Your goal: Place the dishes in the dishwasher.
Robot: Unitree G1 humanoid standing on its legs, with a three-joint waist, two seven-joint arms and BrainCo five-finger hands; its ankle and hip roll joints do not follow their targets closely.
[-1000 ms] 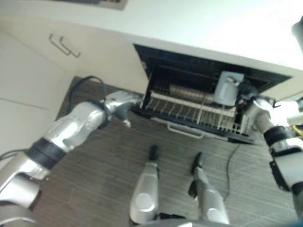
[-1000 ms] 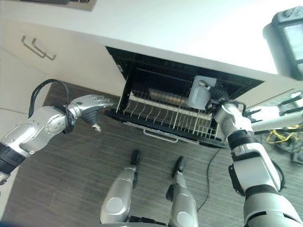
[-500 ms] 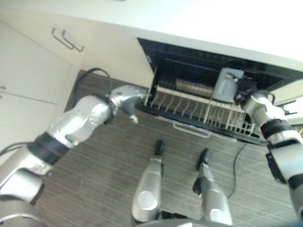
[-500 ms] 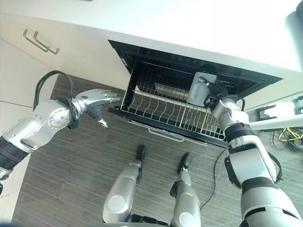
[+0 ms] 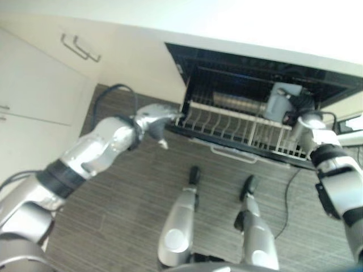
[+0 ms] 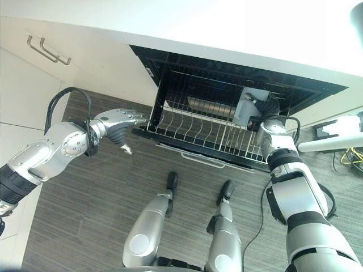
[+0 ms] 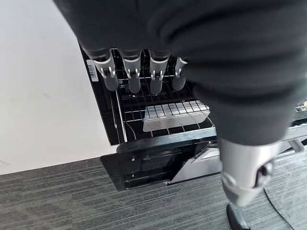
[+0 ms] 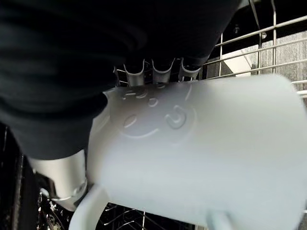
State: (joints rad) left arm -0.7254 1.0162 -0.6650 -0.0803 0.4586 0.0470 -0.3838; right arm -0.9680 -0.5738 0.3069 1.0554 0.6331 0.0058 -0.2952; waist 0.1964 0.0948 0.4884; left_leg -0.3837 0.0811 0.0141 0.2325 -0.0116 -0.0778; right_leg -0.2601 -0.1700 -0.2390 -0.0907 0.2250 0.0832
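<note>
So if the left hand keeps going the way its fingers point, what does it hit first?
Most likely the near left corner of the dish rack. The left hand has its straight fingers aimed at that wire edge, just beside the dishwasher's left wall. Depth is unclear, so it could pass just above the rack.

the right hand [image 8: 72, 177] has its fingertips hidden behind the pale mug [image 8: 201, 148], whose far end is cut off, and the dishwasher's [image 6: 227, 90] dim interior stays unreadable.
</note>
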